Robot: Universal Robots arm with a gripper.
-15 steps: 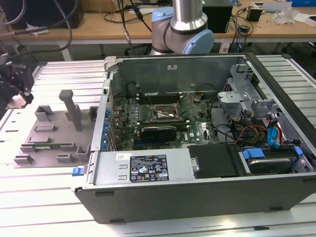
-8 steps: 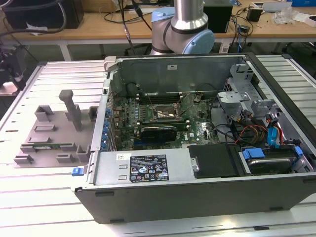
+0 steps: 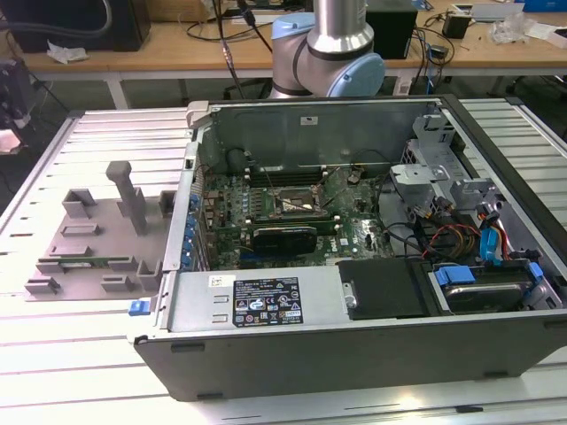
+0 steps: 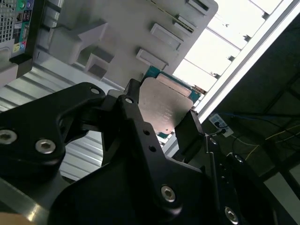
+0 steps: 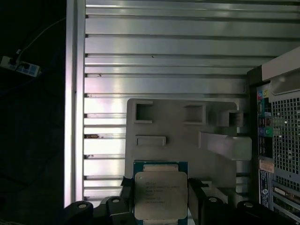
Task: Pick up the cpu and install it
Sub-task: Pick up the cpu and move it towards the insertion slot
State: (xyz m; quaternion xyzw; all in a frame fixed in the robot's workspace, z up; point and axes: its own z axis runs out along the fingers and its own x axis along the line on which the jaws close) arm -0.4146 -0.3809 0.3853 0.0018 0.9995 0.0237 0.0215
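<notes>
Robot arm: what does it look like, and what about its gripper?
The arm is a shiny silver tube set in rounded joints of grey and pale blue. The gripper is matt black, built of angular linked plates dotted with silver screws.

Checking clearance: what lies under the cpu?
The grey holder tray on the slatted table shows past the cpu, which the gripper clamps. The spot directly beneath it is covered.

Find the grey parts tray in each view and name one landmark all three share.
Exterior view: the grey parts tray lies on the exterior view's left of the computer case.
First wrist view: beyond the cpu held in the gripper, beside the case's ports.
Second wrist view: behind the held cpu, beside the ports.
Shared landmark: the computer case.
</notes>
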